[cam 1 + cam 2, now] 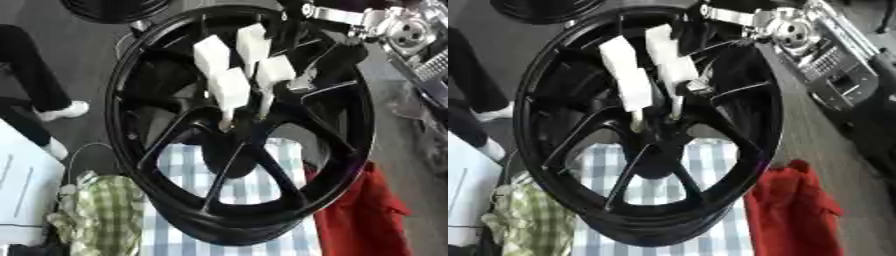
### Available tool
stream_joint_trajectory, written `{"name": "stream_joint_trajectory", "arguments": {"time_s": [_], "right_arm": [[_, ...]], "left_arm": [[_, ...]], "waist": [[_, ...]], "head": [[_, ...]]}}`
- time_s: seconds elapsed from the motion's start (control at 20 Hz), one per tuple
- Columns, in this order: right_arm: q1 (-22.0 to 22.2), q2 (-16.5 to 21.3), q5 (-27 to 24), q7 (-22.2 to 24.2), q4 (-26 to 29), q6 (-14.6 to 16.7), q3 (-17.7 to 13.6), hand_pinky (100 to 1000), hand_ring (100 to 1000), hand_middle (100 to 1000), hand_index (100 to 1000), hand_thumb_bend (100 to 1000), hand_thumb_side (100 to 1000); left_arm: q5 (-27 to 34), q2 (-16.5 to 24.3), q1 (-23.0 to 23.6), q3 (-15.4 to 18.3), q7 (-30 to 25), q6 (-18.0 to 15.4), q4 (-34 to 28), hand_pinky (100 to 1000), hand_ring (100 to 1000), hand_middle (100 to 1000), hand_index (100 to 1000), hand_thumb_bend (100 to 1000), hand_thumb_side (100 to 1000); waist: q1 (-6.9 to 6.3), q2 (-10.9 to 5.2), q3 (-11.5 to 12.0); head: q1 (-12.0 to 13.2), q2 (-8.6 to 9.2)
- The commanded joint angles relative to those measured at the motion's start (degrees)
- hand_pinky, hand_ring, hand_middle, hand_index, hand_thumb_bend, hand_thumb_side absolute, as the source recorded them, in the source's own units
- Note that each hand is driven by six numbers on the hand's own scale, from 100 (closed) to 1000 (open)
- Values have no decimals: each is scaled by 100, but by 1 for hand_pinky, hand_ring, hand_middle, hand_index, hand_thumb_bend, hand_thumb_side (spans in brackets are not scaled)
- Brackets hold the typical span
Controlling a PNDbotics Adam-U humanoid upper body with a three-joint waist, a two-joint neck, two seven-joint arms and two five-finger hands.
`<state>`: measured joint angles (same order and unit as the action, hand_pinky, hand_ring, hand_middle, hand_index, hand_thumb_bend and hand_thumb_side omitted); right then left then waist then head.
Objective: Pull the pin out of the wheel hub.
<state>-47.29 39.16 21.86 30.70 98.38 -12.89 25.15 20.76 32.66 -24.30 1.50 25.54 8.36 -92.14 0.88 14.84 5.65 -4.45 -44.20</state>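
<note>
Wheel [131,125], black, spoked, stands tilted across most of my view; I place everything else against it. Its hub [234,131] sits just above the wheel's middle, where the spokes meet.

My right hand [234,65] comes in from the upper right, over the wheel's upper rim, and reaches toward the white blocks above the hub. White blocks on thin stems stand close together, side by side. Two pale slender stems reach the hub's upper edge. One pale thin piece at the hub, under the lowest white block, may be the pin [227,120]; I cannot tell whether the fingers pinch it. Thumb not made out.

Silver joint [785,30] of my right arm shows beyond the wheel's upper right rim.

Left hand shows in neither view.

Under the wheel's lower half lies a blue-and-white checked cloth [179,170], seen through the spokes. Red cloth [359,220] lies just off the wheel's lower right rim, touching or nearly so. Green checked cloth [101,210] is bunched at the wheel's lower left rim. Second dark round thing [114,9] sits beyond the wheel's upper left rim, mostly cut off.
</note>
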Motion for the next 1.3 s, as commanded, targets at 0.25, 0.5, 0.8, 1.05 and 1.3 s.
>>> {"name": "stream_joint_trajectory", "arguments": {"time_s": [0.25,0.5,0.8,1.05,1.3], "right_arm": [[-24,214,42,-132,295,28,-79,761,622,657,778,558,329],[-14,212,-5,-85,326,30,-63,753,606,637,759,541,322],[-13,155,-58,-72,222,20,-10,742,589,617,734,519,307],[-4,106,-45,-59,120,25,18,739,584,610,724,508,298],[8,68,5,9,1,72,44,740,588,614,728,504,286]], "left_arm": [[-37,98,-77,24,-29,-1,-62,760,873,835,827,431,775],[-35,89,-59,35,-21,-3,-58,761,872,835,826,429,775],[-34,70,-52,36,-26,0,-57,761,872,834,826,427,778],[-32,64,-52,39,-32,-2,-58,761,870,830,824,425,779],[-29,57,-53,46,-23,-2,-57,759,867,826,822,424,778]], "waist": [[-22,-85,-14],[-23,-84,-20],[-21,-67,-7],[-20,-44,10],[-21,-31,17]], "head": [[-8,9],[-18,9],[-21,9],[-20,9],[-18,9]]}}
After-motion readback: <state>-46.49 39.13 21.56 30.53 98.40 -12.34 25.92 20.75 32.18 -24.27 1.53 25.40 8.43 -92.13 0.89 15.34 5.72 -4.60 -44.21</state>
